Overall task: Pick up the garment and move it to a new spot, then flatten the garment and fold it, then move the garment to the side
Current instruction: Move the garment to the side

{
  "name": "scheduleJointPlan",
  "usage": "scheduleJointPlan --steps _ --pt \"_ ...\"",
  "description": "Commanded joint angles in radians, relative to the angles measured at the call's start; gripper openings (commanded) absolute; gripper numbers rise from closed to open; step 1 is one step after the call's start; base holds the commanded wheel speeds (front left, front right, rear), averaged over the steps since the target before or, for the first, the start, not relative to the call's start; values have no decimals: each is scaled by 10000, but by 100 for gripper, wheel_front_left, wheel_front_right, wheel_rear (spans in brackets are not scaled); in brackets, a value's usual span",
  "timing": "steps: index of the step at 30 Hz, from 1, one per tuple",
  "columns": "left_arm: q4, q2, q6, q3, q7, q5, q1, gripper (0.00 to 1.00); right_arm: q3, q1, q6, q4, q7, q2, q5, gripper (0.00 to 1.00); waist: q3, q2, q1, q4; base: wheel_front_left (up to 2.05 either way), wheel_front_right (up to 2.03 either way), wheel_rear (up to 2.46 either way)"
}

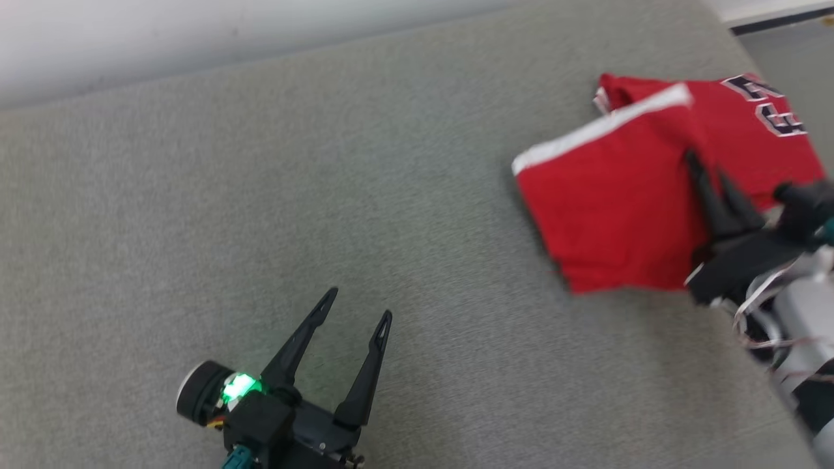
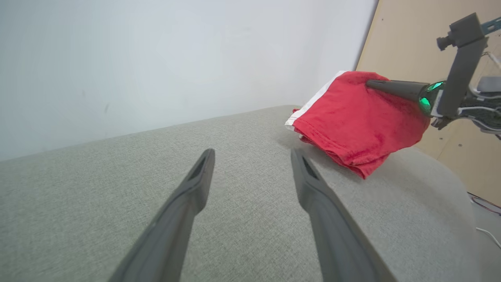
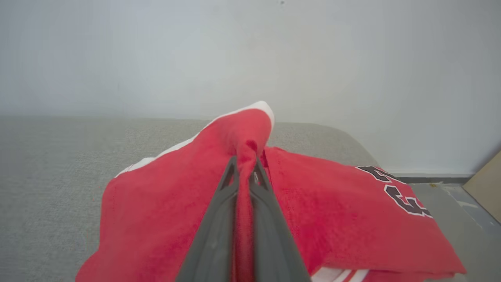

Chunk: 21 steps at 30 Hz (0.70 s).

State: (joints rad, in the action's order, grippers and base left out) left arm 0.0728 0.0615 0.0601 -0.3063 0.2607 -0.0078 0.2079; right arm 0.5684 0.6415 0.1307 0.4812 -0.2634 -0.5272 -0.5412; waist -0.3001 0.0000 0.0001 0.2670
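Red folded garment point(image 1: 619, 215) lies at the far right of the grey surface point(image 1: 326, 163), a ridge of it clamped in the right jaws. Left jaws hang apart, empty. Drag it low and slowly so the folds hold together.

Look at the left jaws: long, dark, tapering blades on a black block, green light point(image 1: 238, 385) glowing beside a round black-and-white cap point(image 1: 195, 389), teal plug point(image 1: 236, 460) underneath. The right jaws, equally dark, meet a pale grey forearm point(image 1: 805, 326) trailing thin white and red cables point(image 1: 749, 303).
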Motion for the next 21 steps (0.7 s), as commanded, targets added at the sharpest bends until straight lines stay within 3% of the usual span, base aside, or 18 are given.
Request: scheduleJointPlan --steps 1,6,7,11,21 --pt "92 74 35 -31 52 89 173 100 41 280 -1 -77 -8 -199 23 0 -758 0 -1 -608 0 0 0" --pt "300 83 40 -149 52 118 569 100 90 942 -1 -64 -8 -1068 87 0 -1347 0 -1 -1021 0 0 0" --pt "512 94 14 -202 52 172 780 100 -166 1204 -3 66 -8 -1779 -63 0 -1675 0 -1 -1261 0 0 0" --pt "601 124 19 -242 52 156 911 100 -594 1247 -4 156 -10 -2490 -186 0 -1895 0 -1 -1435 0 0 0" --pt "718 320 -60 -244 52 184 1129 100 -1625 872 -4 333 -8 -3621 -347 0 -2274 0 -1 -1514 0 0 0"
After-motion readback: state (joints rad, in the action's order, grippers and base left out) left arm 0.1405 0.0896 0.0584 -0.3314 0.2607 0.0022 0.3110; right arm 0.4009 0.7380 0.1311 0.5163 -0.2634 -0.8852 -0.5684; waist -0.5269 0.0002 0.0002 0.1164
